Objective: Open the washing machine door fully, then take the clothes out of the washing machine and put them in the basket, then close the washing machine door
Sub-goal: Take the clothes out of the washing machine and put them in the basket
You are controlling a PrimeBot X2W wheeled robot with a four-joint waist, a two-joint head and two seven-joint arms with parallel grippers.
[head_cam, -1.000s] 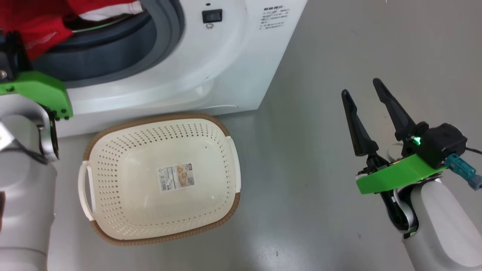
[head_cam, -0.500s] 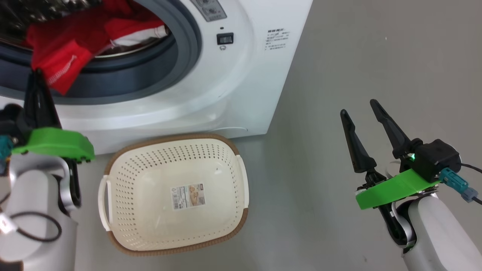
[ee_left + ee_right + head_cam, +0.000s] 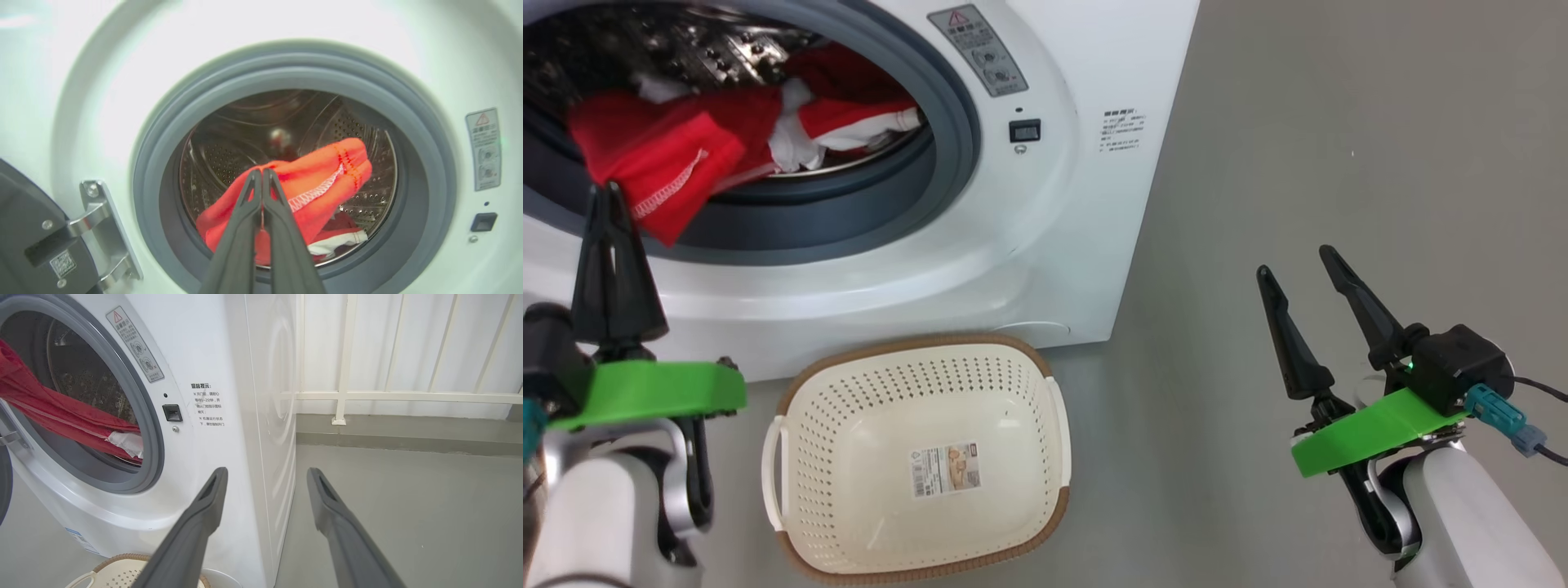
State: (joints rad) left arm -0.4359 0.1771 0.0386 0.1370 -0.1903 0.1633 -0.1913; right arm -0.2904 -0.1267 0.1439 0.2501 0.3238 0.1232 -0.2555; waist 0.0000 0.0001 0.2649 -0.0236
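Left gripper [image 3: 262, 171] is clamped tight on the red clothes [image 3: 322, 179] at the washing machine [image 3: 1045, 245] mouth. Right gripper [image 3: 1294, 260] gapes wide, empty, off the machine's right side. The basket [image 3: 1013, 384] sits just in front of it.

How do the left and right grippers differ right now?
The left gripper is shut, pinching the clothes; the right gripper is open and empty. The left gripper is at the washing machine's drum mouth; the right gripper hangs over the floor beside it. Both have long dark fingers on green mounts.
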